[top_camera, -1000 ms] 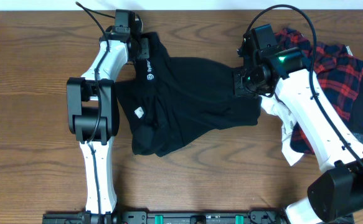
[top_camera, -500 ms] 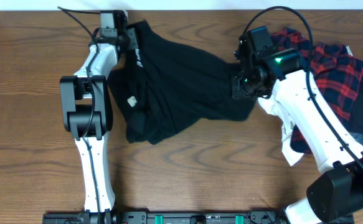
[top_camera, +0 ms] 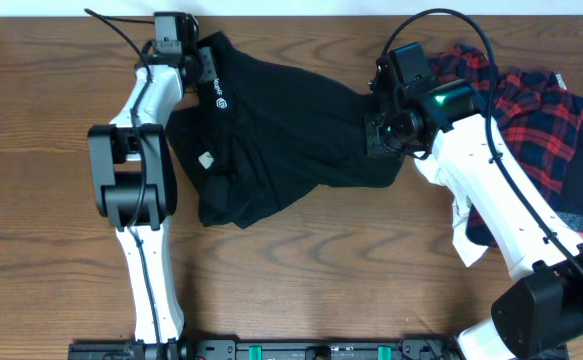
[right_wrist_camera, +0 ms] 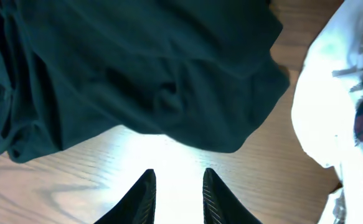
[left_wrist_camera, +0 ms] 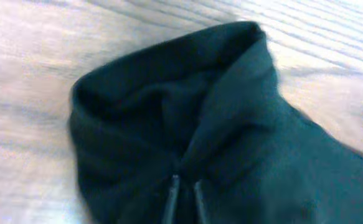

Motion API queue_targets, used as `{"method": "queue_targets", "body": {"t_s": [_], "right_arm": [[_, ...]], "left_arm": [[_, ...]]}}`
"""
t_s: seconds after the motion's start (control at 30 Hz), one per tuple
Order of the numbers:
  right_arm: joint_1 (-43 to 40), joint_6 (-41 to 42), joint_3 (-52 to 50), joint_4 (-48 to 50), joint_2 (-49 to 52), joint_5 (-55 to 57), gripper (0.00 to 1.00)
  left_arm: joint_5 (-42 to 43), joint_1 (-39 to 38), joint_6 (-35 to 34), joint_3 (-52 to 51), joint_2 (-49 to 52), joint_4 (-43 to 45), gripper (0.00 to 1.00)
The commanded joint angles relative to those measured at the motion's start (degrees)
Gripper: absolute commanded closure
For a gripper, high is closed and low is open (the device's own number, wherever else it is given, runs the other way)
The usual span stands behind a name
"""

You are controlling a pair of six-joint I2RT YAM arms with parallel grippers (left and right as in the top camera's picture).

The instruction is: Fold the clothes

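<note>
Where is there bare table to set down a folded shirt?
Bare wood lies on the table in front of the black shirt, between the left arm and right arm, and left of the left arm. The right side is crowded with the plaid piece and white piece.

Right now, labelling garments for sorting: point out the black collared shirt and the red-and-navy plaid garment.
black collared shirt (top_camera: 301,130), overhead view, its middle.
red-and-navy plaid garment (top_camera: 556,115), overhead view, upper part.
</note>
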Motion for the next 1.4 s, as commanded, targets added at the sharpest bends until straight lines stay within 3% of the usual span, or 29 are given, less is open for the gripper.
{"method": "queue_targets", "body": {"t_s": [0.0, 0.13, 0.4, 0.5, 0.83, 0.97, 1.37], "right_arm": [[-0.1, -1.8, -0.4, 1.0, 0.8, 3.6, 0.79], [-0.4, -4.2, -0.4, 2.6, 2.6, 3.5, 0.89], [-0.6, -4.7, -0.4, 0.8, 12.5, 3.1, 0.91], [-0.5, -4.7, -0.4, 0.8, 16.0, 3.0, 0.91], [-0.6, -4.7, -0.4, 0.4, 22.3, 1.8, 0.89], [-1.1, -5.4, -0.4, 1.8, 22.6, 2.1, 0.89], [-1.4, -5.8, -0.4, 5.6, 22.6, 2.2, 0.89]], "left_arm": [[0.4, -0.1, 0.1, 0.2, -11.4, -3.8, 0.78], [0.4, -0.1, 0.1, 0.2, -19.6, -14.9, 0.77], [0.4, -1.8, 0.1, 0.2, -25.2, -41.5, 0.78], [0.4, -3.4, 0.1, -1.2, -25.1, -47.3, 0.85], [0.4, -7.7, 0.1, -9.1, -25.1, -50.3, 0.83], [0.4, -8.5, 0.1, -13.9, -25.1, -50.5, 0.78], [3.0, -9.5, 0.1, -20.9, -25.1, -48.2, 0.78]]}}
